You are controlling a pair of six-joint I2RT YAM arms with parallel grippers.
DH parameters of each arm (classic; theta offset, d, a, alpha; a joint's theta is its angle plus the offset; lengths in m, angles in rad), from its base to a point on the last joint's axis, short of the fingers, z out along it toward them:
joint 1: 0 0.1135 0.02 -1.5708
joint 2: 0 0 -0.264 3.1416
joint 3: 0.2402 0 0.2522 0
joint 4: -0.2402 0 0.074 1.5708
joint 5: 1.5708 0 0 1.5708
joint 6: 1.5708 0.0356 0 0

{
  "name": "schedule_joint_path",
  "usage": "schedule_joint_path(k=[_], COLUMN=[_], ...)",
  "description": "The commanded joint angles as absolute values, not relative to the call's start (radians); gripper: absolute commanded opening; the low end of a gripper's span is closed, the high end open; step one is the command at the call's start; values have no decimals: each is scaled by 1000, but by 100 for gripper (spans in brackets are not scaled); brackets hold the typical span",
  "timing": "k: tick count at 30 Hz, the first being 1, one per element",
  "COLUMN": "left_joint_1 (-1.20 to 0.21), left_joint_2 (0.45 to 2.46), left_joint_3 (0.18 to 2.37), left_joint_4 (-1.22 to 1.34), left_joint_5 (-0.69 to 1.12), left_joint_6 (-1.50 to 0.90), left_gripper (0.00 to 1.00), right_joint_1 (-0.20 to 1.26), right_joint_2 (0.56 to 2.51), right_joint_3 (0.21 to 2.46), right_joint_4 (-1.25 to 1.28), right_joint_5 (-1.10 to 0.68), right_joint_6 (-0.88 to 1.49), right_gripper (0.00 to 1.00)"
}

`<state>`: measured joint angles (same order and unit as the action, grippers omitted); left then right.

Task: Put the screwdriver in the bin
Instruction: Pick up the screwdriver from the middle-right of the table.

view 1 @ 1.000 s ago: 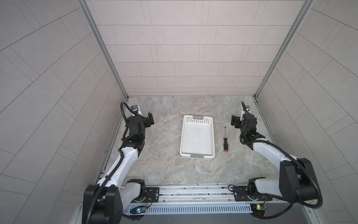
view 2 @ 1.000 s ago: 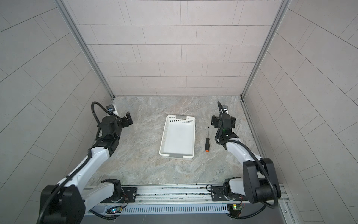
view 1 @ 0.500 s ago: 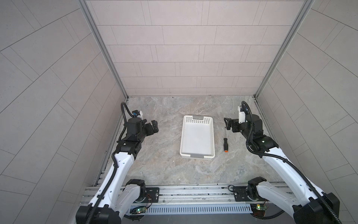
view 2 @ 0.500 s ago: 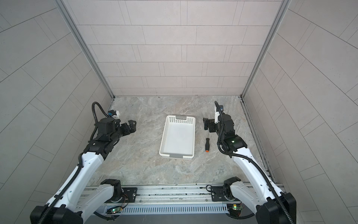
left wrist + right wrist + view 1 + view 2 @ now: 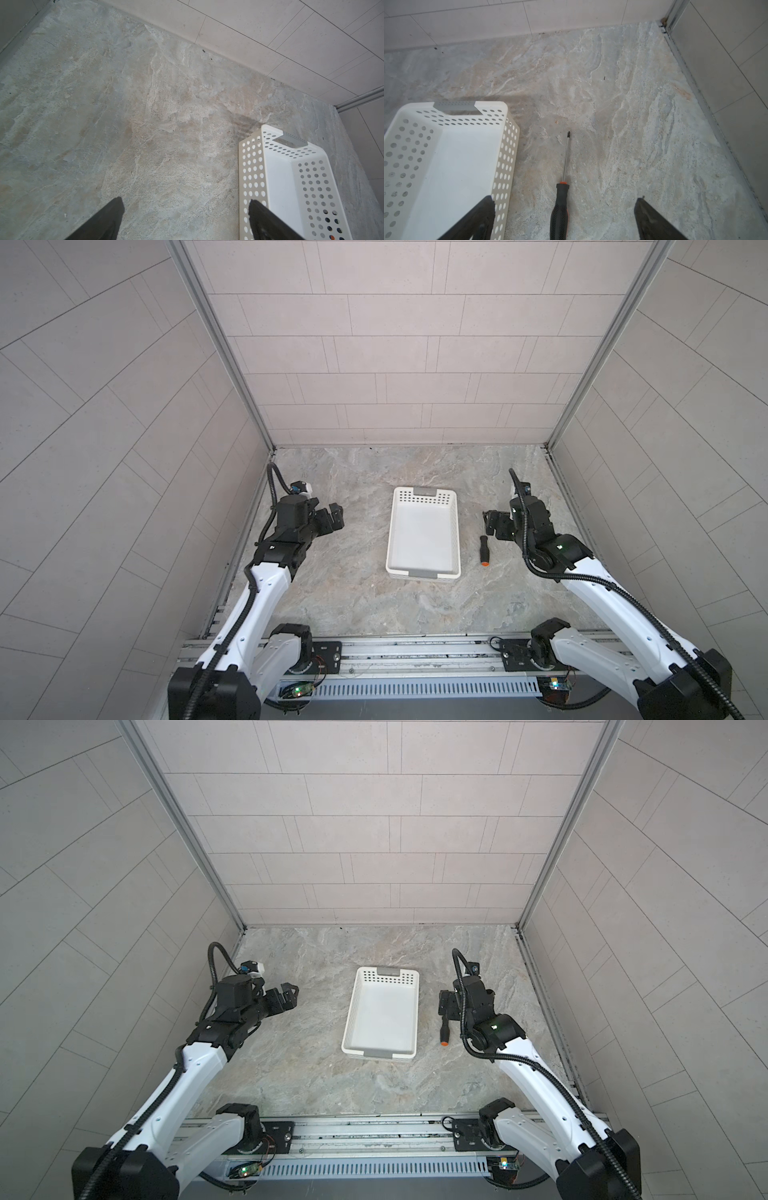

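Observation:
The screwdriver (image 5: 484,549) (image 5: 444,1029) lies flat on the stone floor just right of the bin, orange cap toward the rail. The white bin (image 5: 390,539) (image 5: 351,1019) sits mid-floor with nothing in it. My right gripper (image 5: 492,524) (image 5: 446,1004) hovers open over the screwdriver's handle. In the right wrist view the black handle (image 5: 560,207) lies between the spread jaws of the right gripper (image 5: 563,200), apart from both, and the bin's holed wall (image 5: 506,158) is beside one finger. My left gripper (image 5: 334,518) (image 5: 291,994) (image 5: 185,200) is open and holds nothing, left of the bin (image 5: 249,166).
Tiled walls close the floor in at the back and on both sides. A metal rail (image 5: 415,651) carrying both arm bases runs along the front edge. Bare floor lies between the left gripper and the bin.
Both arms have reached out from their folded poses. The right gripper has come over the screwdriver; the left gripper has swung toward the bin. The screwdriver and the bin have not moved.

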<state>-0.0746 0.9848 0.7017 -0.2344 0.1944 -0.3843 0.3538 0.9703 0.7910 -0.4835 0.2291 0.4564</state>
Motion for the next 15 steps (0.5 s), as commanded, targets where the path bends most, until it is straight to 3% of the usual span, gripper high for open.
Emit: schedule_joint_path(k=[1, 9, 15], left_joint_1=[-80, -83, -84], left_joint_2=[998, 1004, 968], left_joint_3=[690, 683, 666], left_joint_4=[-196, -188, -184], left_joint_5=[214, 207, 187], left_joint_6=[-383, -381, -385], left_gripper=[100, 100, 100], right_joint_1=[360, 374, 377], right_joint_2=[993, 1156, 1243], right_joint_3=[753, 717, 671], right_joint_4=[-547, -497, -415], right_joint_5=[268, 196, 158], right_joint_6=[528, 523, 529], right_gripper=[95, 91, 83])
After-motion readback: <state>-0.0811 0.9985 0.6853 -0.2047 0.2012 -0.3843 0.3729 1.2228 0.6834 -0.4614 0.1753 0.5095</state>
